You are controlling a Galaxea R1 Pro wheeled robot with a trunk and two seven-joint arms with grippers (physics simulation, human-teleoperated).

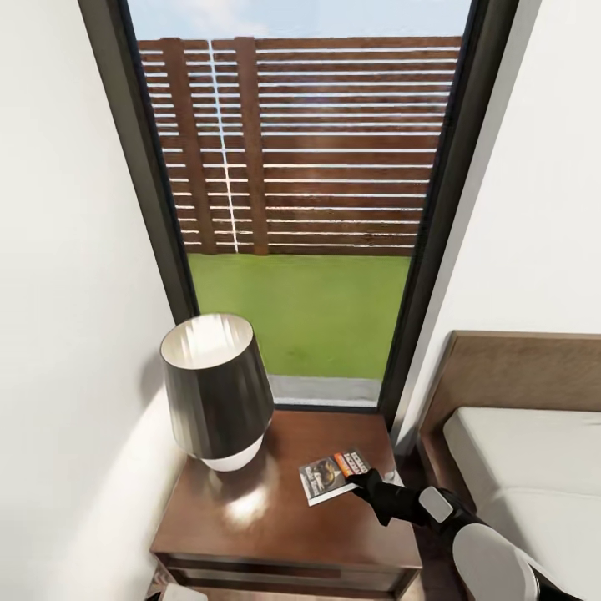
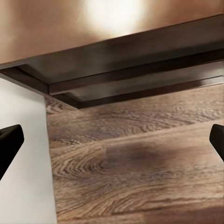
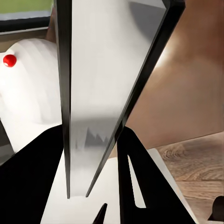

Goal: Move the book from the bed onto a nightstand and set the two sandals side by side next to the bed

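your right gripper (image 1: 361, 484) is clamped on the book (image 1: 332, 476), which lies flat on the nightstand (image 1: 284, 534) near its right edge, beside the lamp (image 1: 215, 391). in the right wrist view the book (image 3: 100, 93) stands edge-on between the black fingers (image 3: 135, 177). your left gripper (image 2: 112, 144) hangs with its fingers wide apart over the floor (image 2: 135, 172), just below the nightstand's drawer front (image 2: 130, 79). the bed (image 1: 534, 467) sits right of the nightstand, against the white wall.
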